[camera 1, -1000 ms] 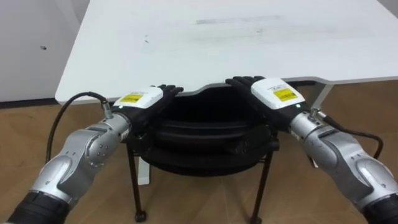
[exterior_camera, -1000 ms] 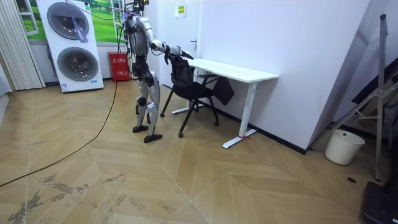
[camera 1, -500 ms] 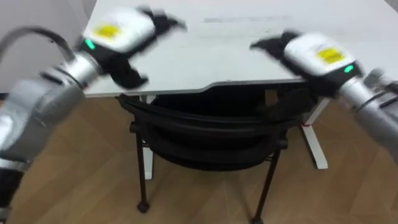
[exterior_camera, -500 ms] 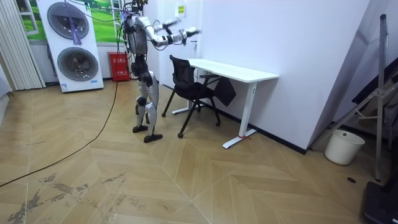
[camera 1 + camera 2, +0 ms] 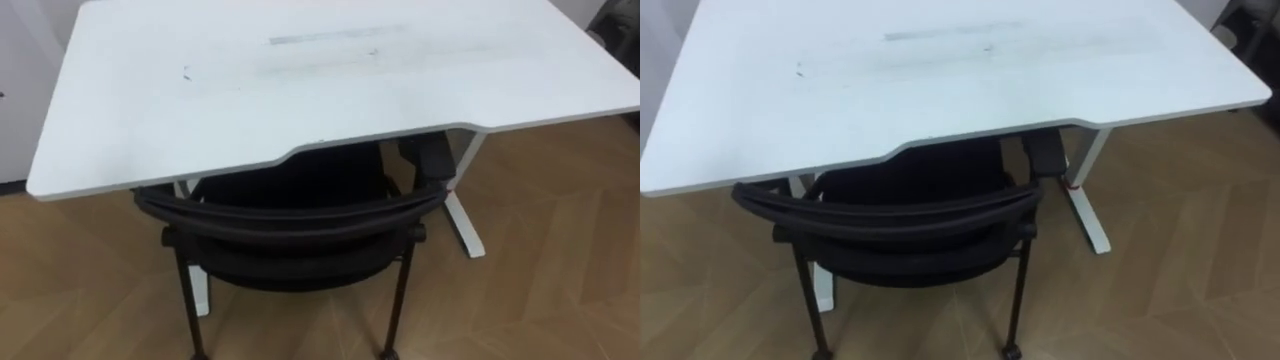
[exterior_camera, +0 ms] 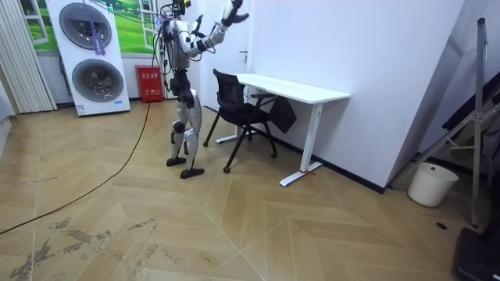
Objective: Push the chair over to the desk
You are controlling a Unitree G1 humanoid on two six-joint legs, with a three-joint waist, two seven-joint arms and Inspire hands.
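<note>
Evidently the black chair (image 5: 290,215) sits lower centre, its seat tucked under the white counter (image 5: 300,80). Both hands are raised out of the eye view, their fingers open. Any further push should press the backrest evenly, straight in.

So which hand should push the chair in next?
Neither is ready. The room view shows both arms raised, the right hand and left hand high above the chair, touching nothing. The chair already sits tucked under the desk.
</note>
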